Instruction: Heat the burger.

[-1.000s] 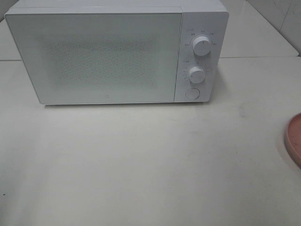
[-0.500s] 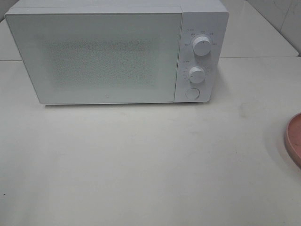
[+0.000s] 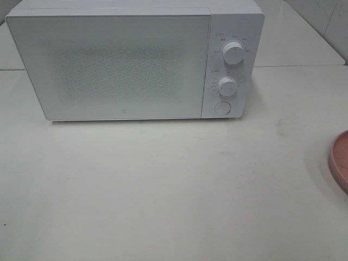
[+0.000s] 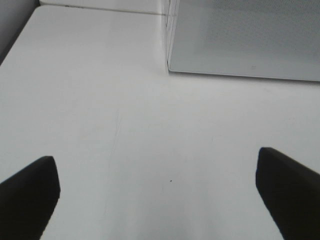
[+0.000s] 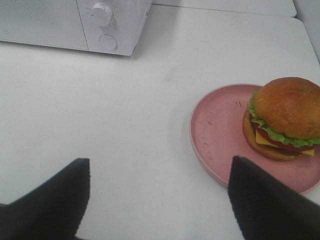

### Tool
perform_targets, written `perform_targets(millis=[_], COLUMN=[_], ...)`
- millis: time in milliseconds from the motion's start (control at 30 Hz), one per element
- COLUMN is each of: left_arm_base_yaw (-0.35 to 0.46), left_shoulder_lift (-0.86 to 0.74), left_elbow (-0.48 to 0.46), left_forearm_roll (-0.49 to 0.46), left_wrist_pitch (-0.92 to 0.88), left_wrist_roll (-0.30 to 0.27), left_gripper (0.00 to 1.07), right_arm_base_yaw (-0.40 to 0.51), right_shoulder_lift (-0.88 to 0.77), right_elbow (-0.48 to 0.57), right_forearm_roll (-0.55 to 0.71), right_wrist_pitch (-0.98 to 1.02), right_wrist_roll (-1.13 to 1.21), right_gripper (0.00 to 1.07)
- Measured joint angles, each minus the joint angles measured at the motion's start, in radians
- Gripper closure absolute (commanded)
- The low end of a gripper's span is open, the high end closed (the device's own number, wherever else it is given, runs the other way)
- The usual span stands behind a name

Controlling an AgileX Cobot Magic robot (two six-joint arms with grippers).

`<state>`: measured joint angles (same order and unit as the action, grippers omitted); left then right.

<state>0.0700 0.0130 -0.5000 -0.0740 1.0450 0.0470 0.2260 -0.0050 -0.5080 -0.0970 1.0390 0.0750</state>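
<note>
Right wrist view: the burger sits on the pink plate on the counter, my right fingers spread wide above, empty. My left fingers are spread too, near the closed microwave.

The microwave stands at the far side of the white table with its door shut, blocking access to the cavity. The table surface in front of the microwave is open across its full width. At the right edge, the pink plate occupies table space, with the burger seated on its far portion; approach from above is unobstructed.
</note>
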Motion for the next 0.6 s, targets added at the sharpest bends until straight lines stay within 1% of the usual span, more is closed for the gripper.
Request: perform_targets(millis=[600], left_arm_base_yaw=[0.001], left_shoulder_lift=[-0.017], left_elbow=[0.000], left_forearm_roll=[-0.001], left_wrist_pitch=[0.000], left_wrist_roll=[0.000], left_gripper=[0.06], right_arm_base_yaw=[0.000], right_shoulder_lift=[0.000], right_elbow=[0.000], right_forearm_roll=[0.000], right_wrist_pitch=[0.000], right_wrist_roll=[0.000], right_gripper=[0.32])
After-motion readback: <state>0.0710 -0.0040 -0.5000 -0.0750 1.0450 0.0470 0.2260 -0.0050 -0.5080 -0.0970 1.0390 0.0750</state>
